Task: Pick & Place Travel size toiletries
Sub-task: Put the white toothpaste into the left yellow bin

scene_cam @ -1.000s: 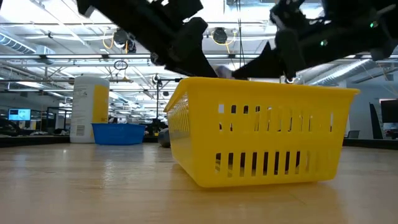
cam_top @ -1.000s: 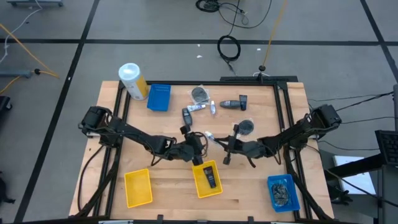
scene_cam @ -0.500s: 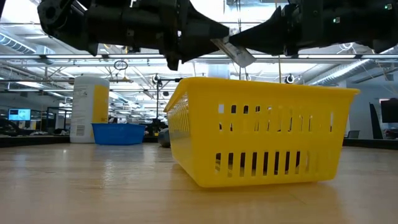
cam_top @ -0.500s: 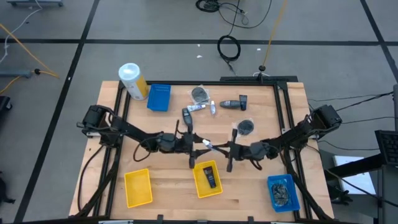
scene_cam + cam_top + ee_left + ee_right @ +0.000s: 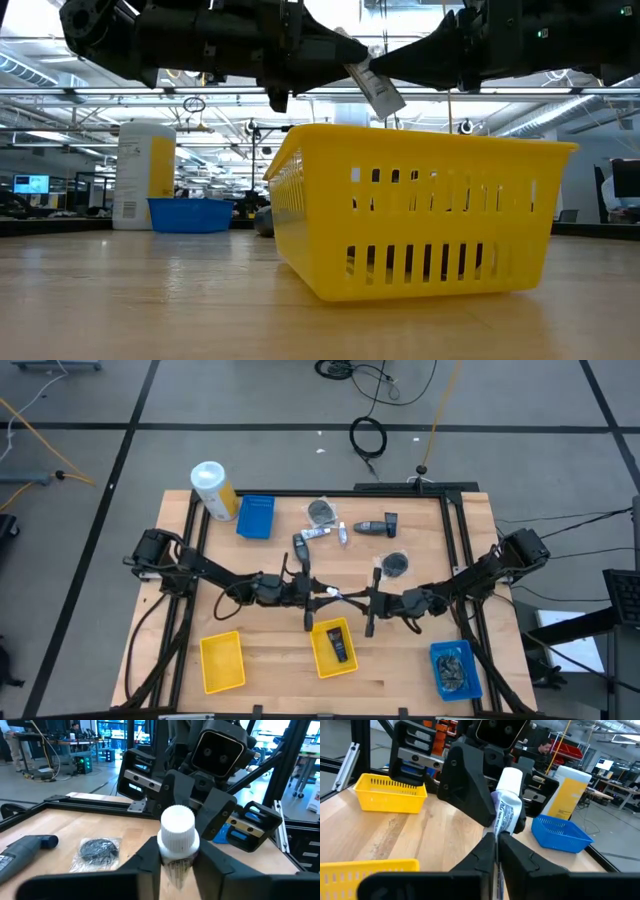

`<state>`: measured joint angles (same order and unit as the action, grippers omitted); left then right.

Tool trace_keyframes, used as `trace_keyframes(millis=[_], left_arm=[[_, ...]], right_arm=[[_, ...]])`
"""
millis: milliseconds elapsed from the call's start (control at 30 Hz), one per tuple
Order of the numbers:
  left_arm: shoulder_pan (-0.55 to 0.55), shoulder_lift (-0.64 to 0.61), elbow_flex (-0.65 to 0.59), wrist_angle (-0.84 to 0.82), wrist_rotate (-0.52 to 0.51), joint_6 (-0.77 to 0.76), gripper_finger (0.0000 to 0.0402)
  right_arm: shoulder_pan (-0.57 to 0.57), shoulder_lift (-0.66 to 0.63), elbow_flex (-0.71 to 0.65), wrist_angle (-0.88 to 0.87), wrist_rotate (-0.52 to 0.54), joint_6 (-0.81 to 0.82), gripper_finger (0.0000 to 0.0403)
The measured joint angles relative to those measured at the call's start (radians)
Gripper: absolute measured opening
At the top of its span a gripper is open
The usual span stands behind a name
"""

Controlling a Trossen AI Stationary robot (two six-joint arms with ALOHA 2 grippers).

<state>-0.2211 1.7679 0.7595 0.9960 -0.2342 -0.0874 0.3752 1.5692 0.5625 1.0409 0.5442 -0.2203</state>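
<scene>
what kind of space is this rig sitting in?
Probably an open robotics lab or industrial workshop. The wooden table with a black metal frame stands on a grey tiled floor with loose black cables; the low view shows exposed ceiling trusses, and lit computer monitors sit in the background.

The wooden tabletop carries a white-and-yellow canister standing at the far left corner with a blue tray just beside it, and along the far edge sit a grey wrapped packet, a dark bottle and a small tube, with a dark item just nearer. A second grey packet lies toward the right edge. Along the near edge there's a yellow tray at the left, another yellow tray at the middle holding a dark bottle, and a blue tray of packets in the near right corner.
</scene>
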Motion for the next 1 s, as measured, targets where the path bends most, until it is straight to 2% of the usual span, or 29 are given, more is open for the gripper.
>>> trace_keyframes(millis=[133, 233, 400, 600, 700, 800, 1000], left_arm=[[0.0, 0.0, 0.002, -0.006, 0.006, 0.001, 0.0033], [-0.002, -0.009, 0.002, -0.048, 0.008, 0.001, 0.0025], [-0.021, -0.129, 0.002, -0.29, -0.017, 0.021, 0.0034], [-0.092, -0.335, 0.002, -0.588, -0.062, 0.005, 0.0036], [-0.153, -0.432, 0.005, -0.741, -0.049, -0.069, 0.0036], [-0.223, -0.505, 0.05, -0.954, 0.001, -0.214, 0.0036], [-0.395, -0.533, 0.195, -1.396, 0.173, -0.558, 0.0037]], right_arm=[[0.0, 0.0, 0.0, -0.006, 0.001, -0.001, 0.0052], [0.0, -0.007, 0.0, -0.016, 0.007, -0.014, 0.009], [0.019, -0.057, 0.0, -0.004, 0.022, -0.104, 0.0148], [0.032, -0.092, 0.0, -0.016, 0.012, -0.114, 0.0175], [0.032, -0.092, 0.0, -0.026, 0.011, -0.114, 0.0174], [0.032, -0.092, 0.0, -0.037, 0.01, -0.11, 0.0169], [0.032, -0.092, 0.0, -0.044, 0.01, -0.103, 0.0162]])
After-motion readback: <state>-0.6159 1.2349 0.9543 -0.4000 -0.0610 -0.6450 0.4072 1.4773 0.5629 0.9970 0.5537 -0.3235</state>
